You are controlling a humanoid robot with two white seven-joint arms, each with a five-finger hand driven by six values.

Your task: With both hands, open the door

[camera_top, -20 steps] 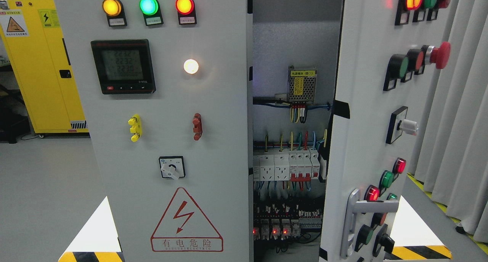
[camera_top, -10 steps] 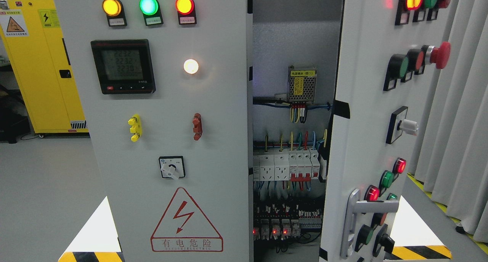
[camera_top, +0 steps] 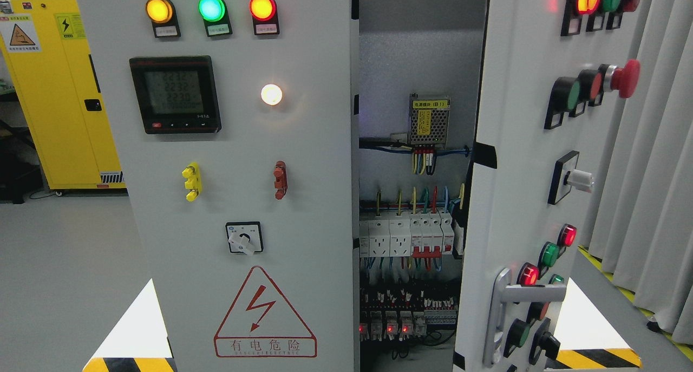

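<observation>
Neither door has moved over the last second: the right door [camera_top: 520, 161] stands at the same angle, swung out toward the camera, and the left door [camera_top: 238, 171] remains flat and closed. Neither robot hand is in view, so whether the fingers are apart or together cannot be told.

The right door sits at the picture's right, its handle [camera_top: 511, 307] low on its face, among lit buttons and below the red mushroom stop [camera_top: 622, 78]. Through the gap between the doors the cabinet's inside shows: a power supply [camera_top: 429, 120], a row of breakers [camera_top: 406, 236] and wiring below.

With the left hand moving but no arm showing, I judge the right door's part largely done and the robot withdrawn. The left door, carrying the meter [camera_top: 175, 94], three lamps and the warning triangle [camera_top: 264, 312], looks shut, so if both leaves are meant, that one is yet to be opened
</observation>
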